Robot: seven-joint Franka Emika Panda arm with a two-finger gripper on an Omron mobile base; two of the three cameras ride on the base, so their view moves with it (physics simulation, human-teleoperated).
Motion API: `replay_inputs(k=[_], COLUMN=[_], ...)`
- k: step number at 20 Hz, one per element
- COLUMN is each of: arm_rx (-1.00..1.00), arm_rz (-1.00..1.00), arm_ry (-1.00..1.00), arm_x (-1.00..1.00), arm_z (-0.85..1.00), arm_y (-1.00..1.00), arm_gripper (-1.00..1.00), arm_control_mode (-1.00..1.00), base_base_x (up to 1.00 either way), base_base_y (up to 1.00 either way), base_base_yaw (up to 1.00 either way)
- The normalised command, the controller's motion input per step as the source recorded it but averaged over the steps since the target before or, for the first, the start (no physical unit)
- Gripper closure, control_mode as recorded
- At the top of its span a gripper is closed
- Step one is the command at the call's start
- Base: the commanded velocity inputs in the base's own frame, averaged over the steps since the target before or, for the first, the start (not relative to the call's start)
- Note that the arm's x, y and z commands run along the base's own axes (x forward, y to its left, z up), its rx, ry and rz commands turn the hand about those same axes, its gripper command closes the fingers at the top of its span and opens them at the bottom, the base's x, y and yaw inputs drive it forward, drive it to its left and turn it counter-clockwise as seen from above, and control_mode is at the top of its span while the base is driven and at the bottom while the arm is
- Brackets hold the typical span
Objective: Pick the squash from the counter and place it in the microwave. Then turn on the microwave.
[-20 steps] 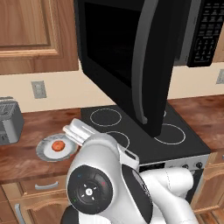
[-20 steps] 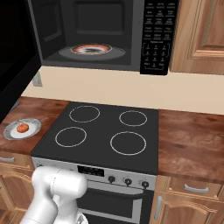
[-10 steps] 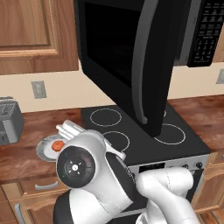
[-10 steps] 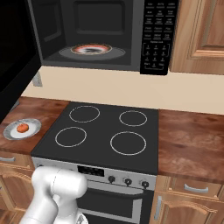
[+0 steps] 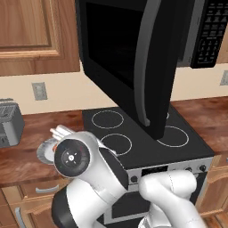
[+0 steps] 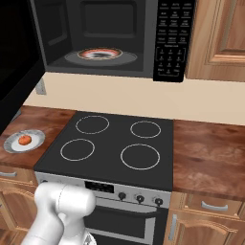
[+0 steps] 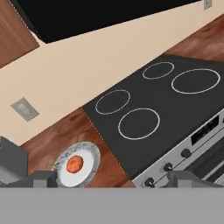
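Note:
The squash (image 7: 75, 163) is a small orange-red lump on a round grey-rimmed plate (image 7: 89, 154), which sits on the wooden counter (image 7: 57, 133) left of the stovetop. In the hand view my gripper (image 7: 113, 178) is open, its fingertips (image 7: 41, 179) spread wide and empty, well back from the squash. From the right base the squash (image 6: 25, 139) lies on the plate (image 6: 11, 143) at the far left. The microwave (image 6: 110, 28) hangs above the stove with its door (image 5: 129, 58) swung open and the turntable (image 6: 100, 55) showing. Its keypad (image 6: 171, 40) is on the right.
The black four-ring stovetop (image 6: 115, 143) lies below the microwave, with oven knobs (image 6: 139, 197) along its front. A grey toaster (image 5: 9, 124) stands on the counter's left. A wall outlet (image 7: 24, 109) is behind the plate. My arm's white elbow (image 5: 73, 156) covers most of the plate (image 5: 42, 153).
The arm's elbow has swung left and upward in the left base view, now covering most of the plate and squash. The gripper stays open. Nothing on the counter has moved.

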Motion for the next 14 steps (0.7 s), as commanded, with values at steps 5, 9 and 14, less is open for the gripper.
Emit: replay_inputs(k=[5,9,14], arm_rx=[0.0,0.0,0.0], arm_rz=[0.06,0.04,0.07], arm_ry=[0.15,0.18,0.13], arm_x=[0.32,0.37,0.36], arm_z=[-0.17,-0.21,-0.22], arm_y=[0.19,0.26,0.22], arm_gripper=[-1.0,-1.0,-1.0], arm_control_mode=[-1.0,-1.0,-1.0], base_base_x=[0.0,0.0,0.0], base_base_y=[0.0,0.0,0.0], base_base_yaw=[0.0,0.0,0.0])
